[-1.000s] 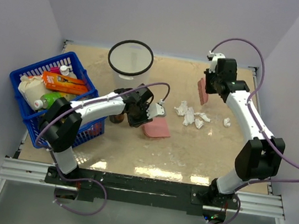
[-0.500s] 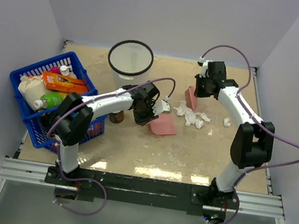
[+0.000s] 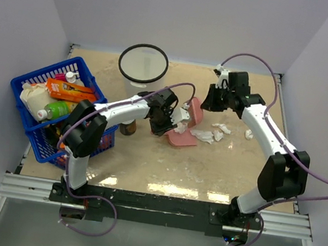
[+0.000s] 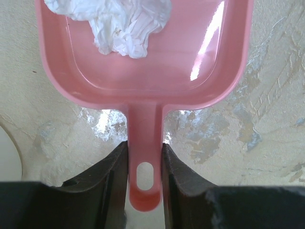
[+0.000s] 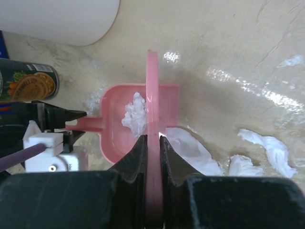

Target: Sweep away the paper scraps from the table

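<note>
Clamping pink plastic dustpan (image 4: 190, 71) by the handle in left gripper (image 4: 144, 149), pinching thin pink plastic blade (image 5: 152, 86) in right gripper (image 5: 152, 141), crumpled white paper scraps (image 3: 204, 135) partly in the pan, partly beside it on beige marbled table (image 3: 147, 157)

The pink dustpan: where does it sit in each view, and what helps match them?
Top external: dustpan near mid-picture, just left of loose paper scraps.
Left wrist: dustpan fills the upper half, handle running down between the jaws.
Right wrist: dustpan left of centre, partly behind the upright pink scraper.
Shared landmark: the white paper wad lying in the pan, clear in both wrist views.
</note>
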